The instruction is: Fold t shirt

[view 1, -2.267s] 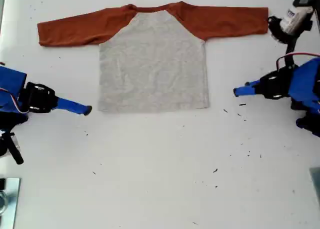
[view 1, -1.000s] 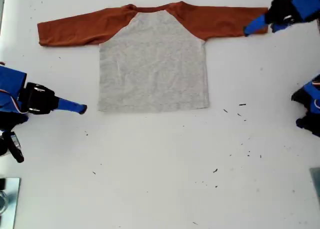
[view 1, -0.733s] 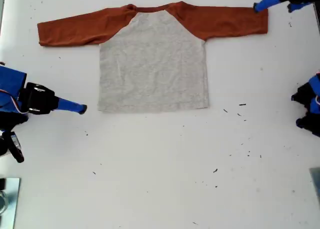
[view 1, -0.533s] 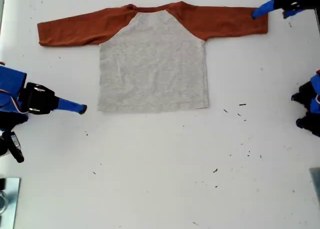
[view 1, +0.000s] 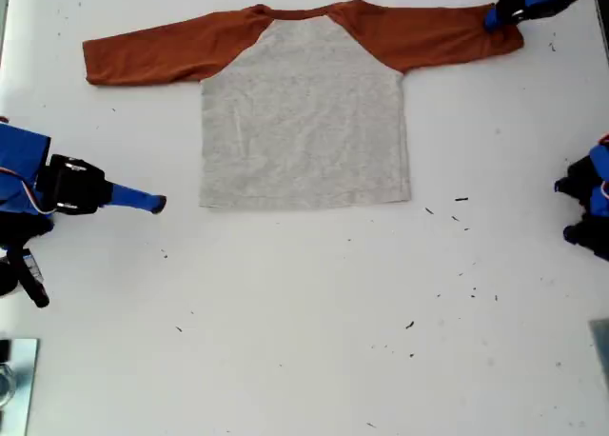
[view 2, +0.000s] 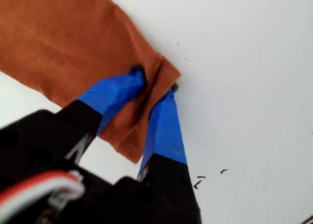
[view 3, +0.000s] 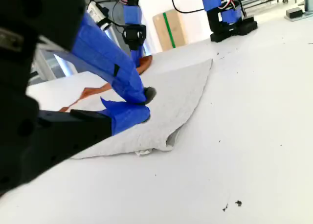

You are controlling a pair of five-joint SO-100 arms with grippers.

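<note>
The t shirt [view 1: 304, 112] lies flat on the white table [view 1: 314, 322], grey body in the middle and rust-orange sleeves spread to both sides of the exterior view. My first gripper [view 1: 493, 19] is at the end of the sleeve [view 1: 447, 31] on the exterior view's right. In the first wrist view that gripper [view 2: 155, 79] is shut on the sleeve cuff [view 2: 58, 33], with a ridge of cloth pinched between its blue fingers. My second gripper [view 1: 160, 205] is shut and holds nothing, just off the hem corner on the exterior view's left. Its wrist view shows it [view 3: 145, 104] beside the grey hem [view 3: 181, 97].
Small black specks dot the table. An arm's blue and black base [view 1: 588, 208] stands at the exterior view's right edge, and a metal part [view 1: 11, 379] sits in its lower left corner. The second wrist view shows a cardboard box [view 3: 171, 29] beyond the table.
My first gripper went from the middle of the exterior view's right up to the sleeve end and shut on it. The whole t shirt has slid slightly toward that side. My second gripper barely moved.
</note>
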